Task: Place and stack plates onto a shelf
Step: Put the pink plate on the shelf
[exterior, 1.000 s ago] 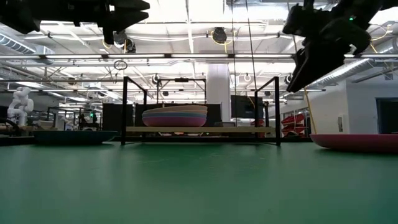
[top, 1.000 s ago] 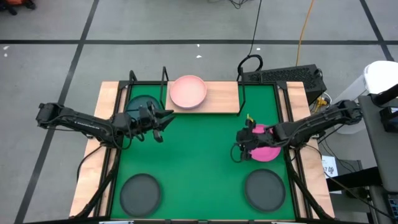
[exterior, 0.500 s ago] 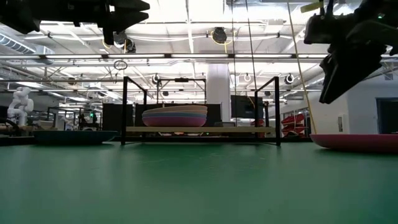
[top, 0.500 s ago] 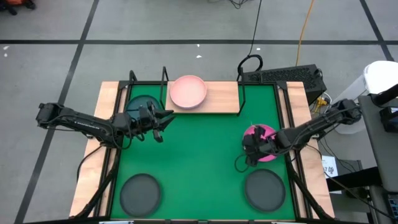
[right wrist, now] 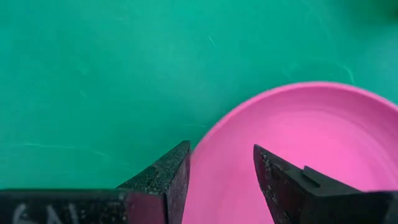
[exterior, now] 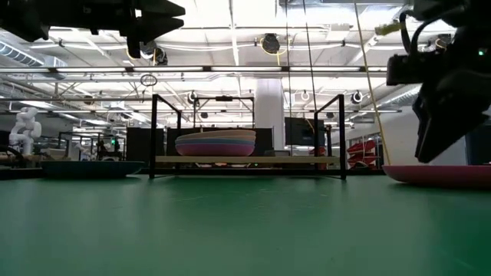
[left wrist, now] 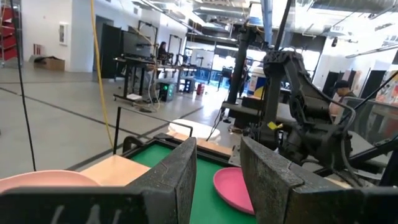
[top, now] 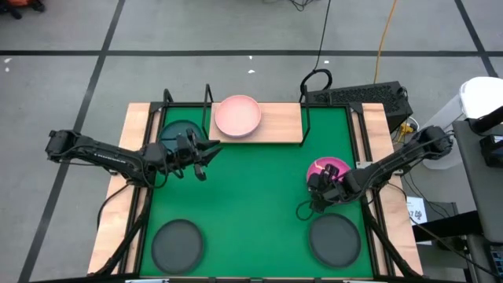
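Observation:
A magenta plate (top: 332,167) lies flat on the green mat at the right. My right gripper (top: 318,189) points down, open, just above the plate's near-left rim (right wrist: 214,134), one finger on each side of it; I see no touch. My left gripper (top: 211,149) hovers open and empty high over the mat's left part, beside a dark teal plate (top: 178,132) that lies on the mat. The wooden shelf (top: 280,126) stands at the far edge on black rods. On its left half sits a stack of plates (exterior: 216,143) with a light pink one (top: 238,115) on top.
Two dark grey plates (top: 177,242) (top: 334,239) lie on the mat near the near edge. The shelf's right half is bare wood. Black rod uprights (exterior: 341,134) frame the shelf. The mat's middle (top: 251,196) has free room. Cables and a keyboard lie beyond the far right corner.
My right gripper has come down toward the magenta plate, shifting a little toward the table's right and near edges, and now stands low at the plate's rim. The plate has stayed in place. The left arm has kept still.

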`<control>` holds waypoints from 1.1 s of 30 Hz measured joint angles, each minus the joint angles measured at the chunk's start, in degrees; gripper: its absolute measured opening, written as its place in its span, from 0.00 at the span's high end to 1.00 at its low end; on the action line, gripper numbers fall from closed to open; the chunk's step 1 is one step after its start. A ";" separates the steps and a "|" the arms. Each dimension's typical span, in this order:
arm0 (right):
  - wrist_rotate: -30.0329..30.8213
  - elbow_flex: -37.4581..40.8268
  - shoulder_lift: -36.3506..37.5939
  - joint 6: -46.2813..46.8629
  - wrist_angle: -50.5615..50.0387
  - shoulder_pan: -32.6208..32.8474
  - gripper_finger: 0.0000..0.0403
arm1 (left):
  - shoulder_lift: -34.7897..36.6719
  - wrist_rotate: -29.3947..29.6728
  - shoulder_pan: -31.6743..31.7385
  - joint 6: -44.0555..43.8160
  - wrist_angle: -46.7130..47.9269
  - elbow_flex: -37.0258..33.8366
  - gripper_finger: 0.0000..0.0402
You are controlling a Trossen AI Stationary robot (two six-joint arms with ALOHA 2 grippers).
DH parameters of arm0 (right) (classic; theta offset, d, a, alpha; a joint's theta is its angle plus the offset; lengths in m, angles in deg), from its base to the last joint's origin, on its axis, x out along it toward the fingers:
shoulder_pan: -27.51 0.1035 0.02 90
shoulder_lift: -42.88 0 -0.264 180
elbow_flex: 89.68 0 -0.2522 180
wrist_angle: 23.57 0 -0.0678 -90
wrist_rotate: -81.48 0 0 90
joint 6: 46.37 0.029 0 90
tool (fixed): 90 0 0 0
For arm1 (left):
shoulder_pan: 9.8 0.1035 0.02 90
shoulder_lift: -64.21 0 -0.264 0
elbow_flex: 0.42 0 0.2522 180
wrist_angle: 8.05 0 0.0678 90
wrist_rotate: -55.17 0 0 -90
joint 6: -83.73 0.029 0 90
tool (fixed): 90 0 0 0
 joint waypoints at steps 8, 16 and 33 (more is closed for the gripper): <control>-0.03 3.13 -2.89 0.28 2.23 0.00 0.60 | 0.00 0.00 0.00 -0.20 0.07 0.00 0.68; -3.06 3.80 -2.88 0.24 4.75 0.00 0.60 | 0.00 0.00 0.00 -0.48 0.57 0.00 0.68; -0.98 4.91 -2.81 2.20 2.32 -0.27 0.82 | 0.00 0.00 0.00 -1.04 1.61 0.00 0.68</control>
